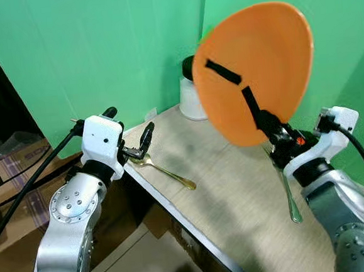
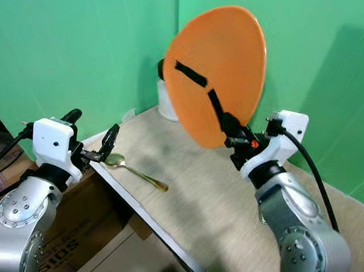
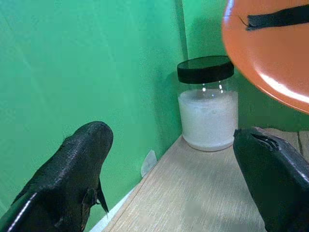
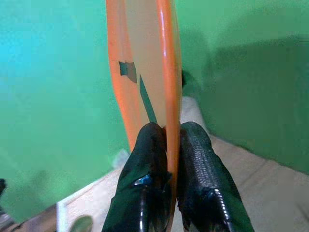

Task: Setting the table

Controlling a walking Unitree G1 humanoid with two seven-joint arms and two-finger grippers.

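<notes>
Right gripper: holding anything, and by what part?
Yes: the right gripper pinches the orange plate by its rim, lifted upright above the table.

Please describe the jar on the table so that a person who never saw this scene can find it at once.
Look at the far end of the wooden table, in the corner where the two green walls meet. There, partly hidden behind the orange plate held up by the right gripper, stands the jar. It is clear, filled with something white, with a flat black lid; the spoon and fork nearby lie flat.

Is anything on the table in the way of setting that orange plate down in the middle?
Nothing visible. The right gripper holds the plate over bare table; gold spoon, silver fork and jar sit aside.
</notes>
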